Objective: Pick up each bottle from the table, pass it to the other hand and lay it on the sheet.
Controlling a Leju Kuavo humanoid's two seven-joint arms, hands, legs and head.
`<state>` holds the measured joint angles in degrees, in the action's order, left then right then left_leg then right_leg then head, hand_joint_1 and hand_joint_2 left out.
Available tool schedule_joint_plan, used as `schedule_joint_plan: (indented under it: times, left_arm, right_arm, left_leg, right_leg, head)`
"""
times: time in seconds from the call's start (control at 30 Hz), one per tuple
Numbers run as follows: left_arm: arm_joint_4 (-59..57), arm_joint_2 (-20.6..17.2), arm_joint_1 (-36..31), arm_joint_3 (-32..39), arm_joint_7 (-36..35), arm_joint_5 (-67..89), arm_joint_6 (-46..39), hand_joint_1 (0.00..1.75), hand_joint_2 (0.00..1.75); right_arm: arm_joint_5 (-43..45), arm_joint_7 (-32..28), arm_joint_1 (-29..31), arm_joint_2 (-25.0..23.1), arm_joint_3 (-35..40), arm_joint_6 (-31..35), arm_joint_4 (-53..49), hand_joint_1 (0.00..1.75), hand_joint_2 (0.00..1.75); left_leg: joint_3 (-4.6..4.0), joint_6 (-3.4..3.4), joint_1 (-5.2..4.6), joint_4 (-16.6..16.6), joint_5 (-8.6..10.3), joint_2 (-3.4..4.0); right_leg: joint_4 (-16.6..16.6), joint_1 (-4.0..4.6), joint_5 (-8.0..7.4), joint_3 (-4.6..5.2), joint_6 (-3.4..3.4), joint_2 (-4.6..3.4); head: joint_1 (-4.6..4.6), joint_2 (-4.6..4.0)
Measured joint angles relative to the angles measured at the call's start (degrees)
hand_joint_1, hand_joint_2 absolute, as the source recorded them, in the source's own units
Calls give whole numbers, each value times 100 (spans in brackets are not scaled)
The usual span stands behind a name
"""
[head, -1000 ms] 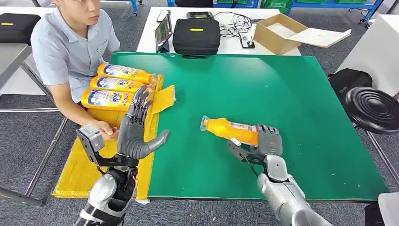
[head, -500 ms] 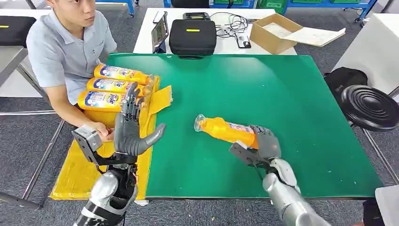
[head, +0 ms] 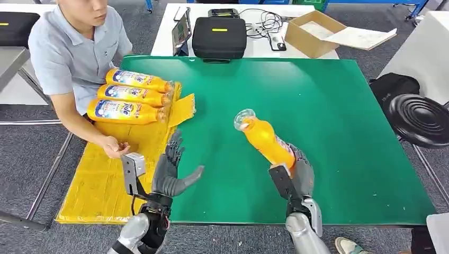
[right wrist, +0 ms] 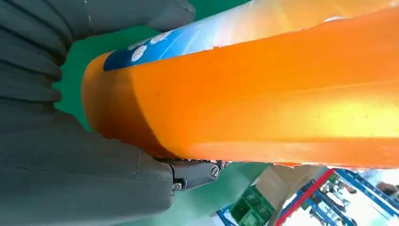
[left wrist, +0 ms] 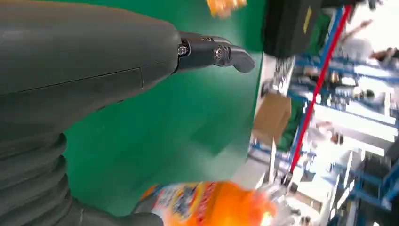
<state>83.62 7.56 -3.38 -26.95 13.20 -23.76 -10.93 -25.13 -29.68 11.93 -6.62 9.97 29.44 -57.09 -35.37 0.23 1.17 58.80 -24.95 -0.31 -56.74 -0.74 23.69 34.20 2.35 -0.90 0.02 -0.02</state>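
While a person (head: 74,58) in a light shirt sits at the far-left corner of the green table (head: 328,106), one forearm reaching onto the yellow sheet (head: 100,174), that person's hand (head: 114,146) rests just beyond and to the left of the robot's left hand (head: 172,172). Three orange bottles (head: 129,97) lie side by side on the sheet, farther out from the left hand and on its left, their caps pointing toward the table. The left hand stands over the near-left edge of the table where the sheet meets the green, palm turned toward the other arm, fingers extended about level toward the far side of the table, thumb stuck out to the side; it holds nothing. To its right, with bare green between them, the right hand (head: 297,170) wraps its fingers around the lower body of an orange bottle (head: 265,138), which is lifted off the table and tilted, its clear cap end aimed up and away toward the left hand's side. The right wrist view shows the bottle's orange body and blue label pressed against the grey palm and thumb. Well beyond both hands, on a white table, sit a black case (head: 219,37) and an open cardboard box (head: 312,32); a black round stool (head: 419,120) stands off to the right of the right hand.
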Motion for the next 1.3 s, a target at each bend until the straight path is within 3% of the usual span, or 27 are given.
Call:
schedule_joint_plan:
  times: [0.43, 1.1, 1.3]
  left_arm:
    - [225, -7, 262, -413, 426, 273, 664, 0, 175]
    - [219, 142, 118, -426, 253, -149, 439, 0, 175]
    - [219, 184, 72, -441, 260, -481, 225, 0, 175]
  right_arm:
    - [122, -127, -48, -166, 596, -363, -360, 175, 175]
    - [-164, -505, -44, -485, 2048, -352, -220, 175, 175]
    - [57, -927, -73, -494, 2404, -107, -218, 175, 175]
  left_leg:
    - [-9, -1, 2, -1, -1, 2]
    - [-14, -1, 3, -1, 0, -1]
    - [-14, -1, 2, -1, 0, -2]
  right_leg:
    - [0, 3, 1, 11, -1, 0]
    - [0, 4, 3, 17, -2, 6]
    - [0, 2, 3, 18, -2, 6]
  head:
    - [-2, 0]
    - [0, 0]
    - [0, 0]
